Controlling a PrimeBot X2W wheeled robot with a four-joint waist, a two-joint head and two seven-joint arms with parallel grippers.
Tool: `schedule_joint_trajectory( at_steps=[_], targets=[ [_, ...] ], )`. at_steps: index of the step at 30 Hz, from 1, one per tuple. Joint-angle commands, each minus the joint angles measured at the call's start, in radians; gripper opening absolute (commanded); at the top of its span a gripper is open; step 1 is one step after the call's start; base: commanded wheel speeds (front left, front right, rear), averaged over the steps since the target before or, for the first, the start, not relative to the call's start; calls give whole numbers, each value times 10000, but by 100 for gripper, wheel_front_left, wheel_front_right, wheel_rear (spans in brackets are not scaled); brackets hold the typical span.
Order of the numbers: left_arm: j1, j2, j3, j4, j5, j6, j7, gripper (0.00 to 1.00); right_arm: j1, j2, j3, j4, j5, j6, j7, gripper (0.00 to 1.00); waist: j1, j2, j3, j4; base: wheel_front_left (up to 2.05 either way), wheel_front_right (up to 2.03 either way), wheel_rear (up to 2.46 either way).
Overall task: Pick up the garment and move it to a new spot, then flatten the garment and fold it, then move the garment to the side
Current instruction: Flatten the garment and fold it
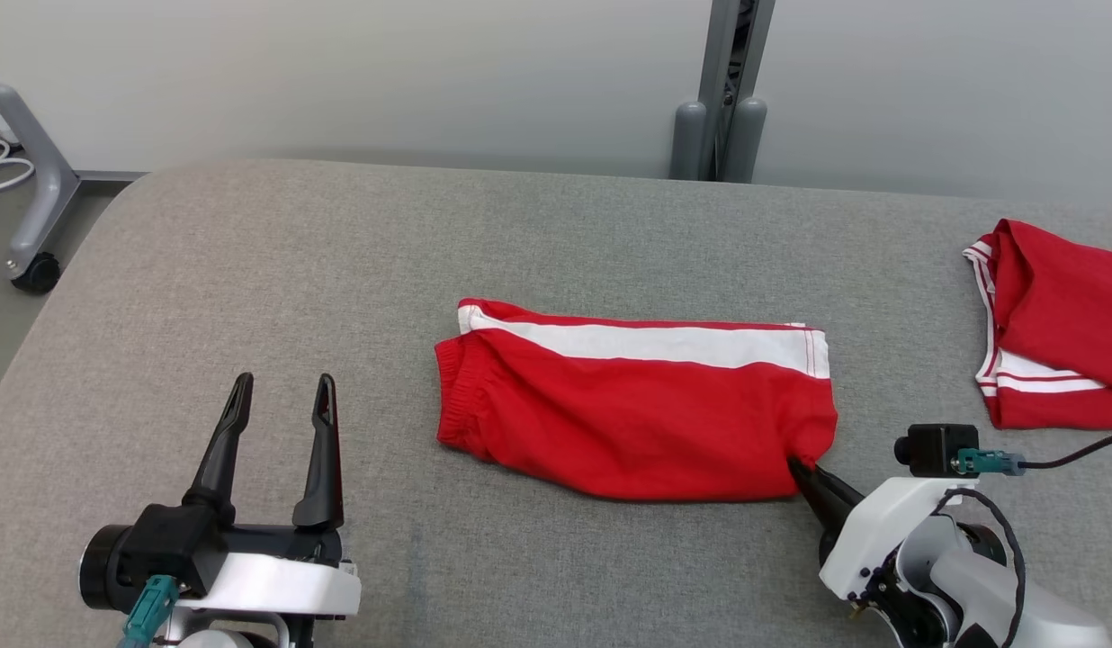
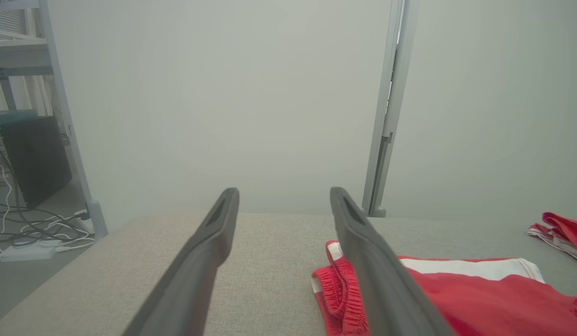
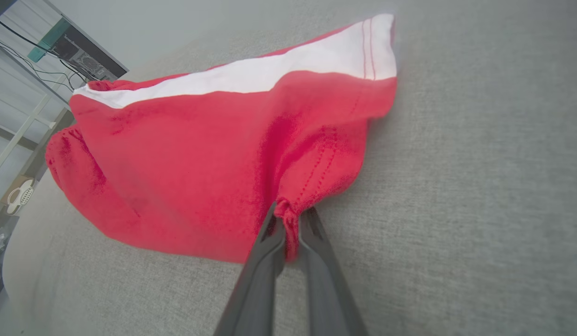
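Observation:
The garment (image 1: pixel 637 405) is a pair of red shorts with a white side stripe, folded lengthwise, lying in the middle of the grey table (image 1: pixel 340 252). Its elastic waistband points left. My right gripper (image 1: pixel 797 468) is shut on the garment's near right corner; in the right wrist view the gripper (image 3: pixel 288 215) pinches a bunched bit of red hem (image 3: pixel 288 233). My left gripper (image 1: pixel 282 391) stands open at the lower left, well left of the waistband, holding nothing. In the left wrist view the garment (image 2: pixel 480 298) lies to the right of the open gripper (image 2: pixel 284 196).
A second red garment with white trim (image 1: pixel 1060 333) lies at the table's right edge. A grey post (image 1: pixel 722 99) stands behind the table. A wheeled stand foot (image 1: pixel 34 207) sits off the far left corner. Cables and a power strip (image 2: pixel 31 247) lie on the floor.

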Motion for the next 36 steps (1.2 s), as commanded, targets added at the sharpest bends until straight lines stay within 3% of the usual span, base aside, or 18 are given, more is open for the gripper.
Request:
schedule_joint_trajectory(
  at_steps=[1, 2, 3, 7, 10, 18, 29, 36],
  targets=[
    [29, 38, 44, 25, -1, 13, -40, 100, 101, -13, -28, 133, -103, 0, -145, 25, 0, -1, -20, -42, 0, 0, 0],
    [33, 36, 62, 51, 12, 9, -40, 100, 46, 34, -32, 232, -230, 0, -227, 50, 0, -1, -34, -81, 0, 0, 0],
    [36, 36, 86, 55, 16, 22, -40, 100, -42, 68, -20, 352, -394, 0, -305, 100, 0, -1, -45, -128, 0, 0, 0],
    [125, 39, 222, 75, 26, 35, -40, 100, -322, 179, -171, 657, -1307, 0, -507, 100, 0, -1, -143, -356, 0, 0, 0],
    [216, 35, 281, 18, -12, 119, -40, 100, -512, 32, -1094, 383, -2403, 0, -512, 100, 0, -1, -189, -593, 0, 0, 0],
    [497, 39, 631, 14, 207, 105, -40, 100, 961, -101, -4764, -1728, -6016, 0, -505, 100, 0, -1, -449, -1197, 0, 0, 0],
    [1037, 235, 1198, 569, 627, 249, -41, 100, 4167, 839, -9132, -4811, -9486, 0, -486, 100, 0, -1, -799, -1598, 0, 0, 0],
    [1367, 476, 1160, 970, 794, 140, -41, 100, 5511, 1637, -10485, -5543, -10352, 0, -486, 100, 0, -1, -969, -1612, 0, 0, 0]
  ],
)
